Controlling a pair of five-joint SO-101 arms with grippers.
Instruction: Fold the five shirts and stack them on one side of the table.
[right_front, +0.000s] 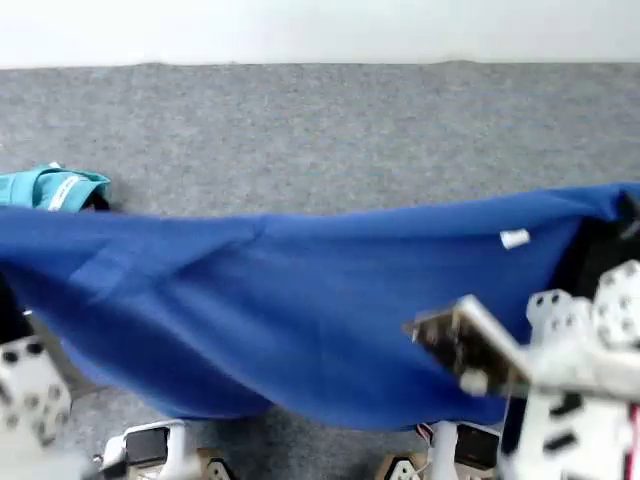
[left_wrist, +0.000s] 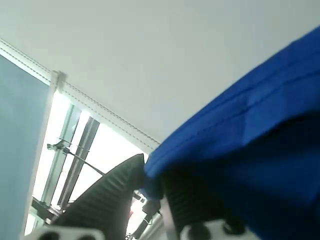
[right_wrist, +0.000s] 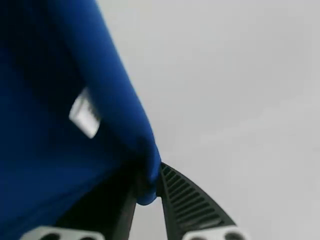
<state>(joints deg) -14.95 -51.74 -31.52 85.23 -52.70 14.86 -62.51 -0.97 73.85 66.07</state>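
Note:
A blue shirt (right_front: 300, 300) hangs stretched across the high view, held up above the grey table (right_front: 320, 130) by both arms. My left gripper (left_wrist: 152, 187) is shut on the blue shirt (left_wrist: 250, 155), its black ribbed fingers (left_wrist: 107, 197) pinching the hem. My right gripper (right_wrist: 150, 192) is shut on the other corner of the blue shirt (right_wrist: 55, 130), near a small white label (right_wrist: 85, 115). The right arm's white body (right_front: 570, 350) stands at the lower right. A teal shirt (right_front: 55, 187) lies bunched at the table's left edge.
The white label (right_front: 514, 238) shows on the shirt's upper right edge. Arm bases (right_front: 160, 450) stand at the near edge below the cloth. The far half of the grey table lies bare behind the shirt, with a white wall (right_front: 320, 30) beyond it.

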